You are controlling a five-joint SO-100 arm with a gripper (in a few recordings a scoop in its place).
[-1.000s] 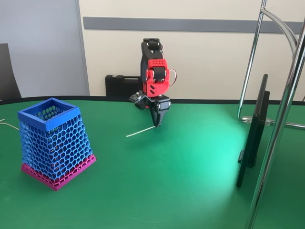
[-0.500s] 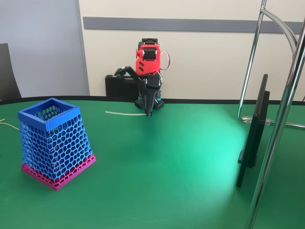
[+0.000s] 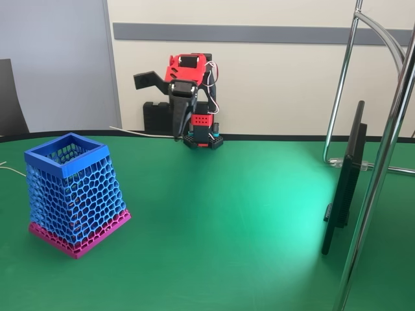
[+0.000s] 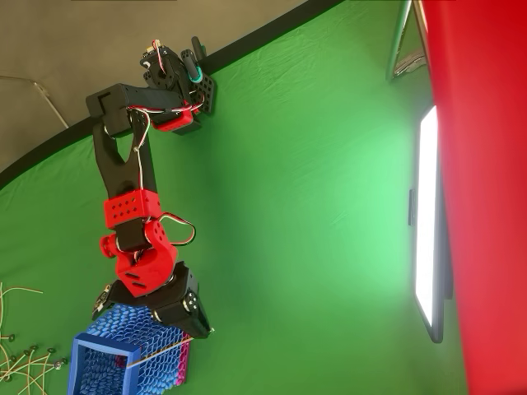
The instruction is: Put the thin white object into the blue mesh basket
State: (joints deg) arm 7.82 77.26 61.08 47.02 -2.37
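Observation:
The thin white object (image 3: 142,133) is held nearly level above the table's back edge, sticking out leftward from my gripper (image 3: 177,135), which is shut on its right end. In the overhead view the thin white object (image 4: 169,349) lies across the top of the blue mesh basket (image 4: 99,344), with the gripper (image 4: 206,329) at the basket's right side. The blue mesh basket (image 3: 71,188) stands tilted on its magenta base at the left front of the green table, and the stick is at about rim height.
A dark monitor (image 3: 345,181) stands edge-on at the right beside chrome stand poles (image 3: 388,136). A black case (image 3: 157,116) sits behind the arm's base. Loose white wires (image 4: 20,355) lie to the left of the basket.
The arm has lifted and swung left, carrying the thin white object from low over the table's middle up to the basket's side. The stick went from slanted to nearly level.

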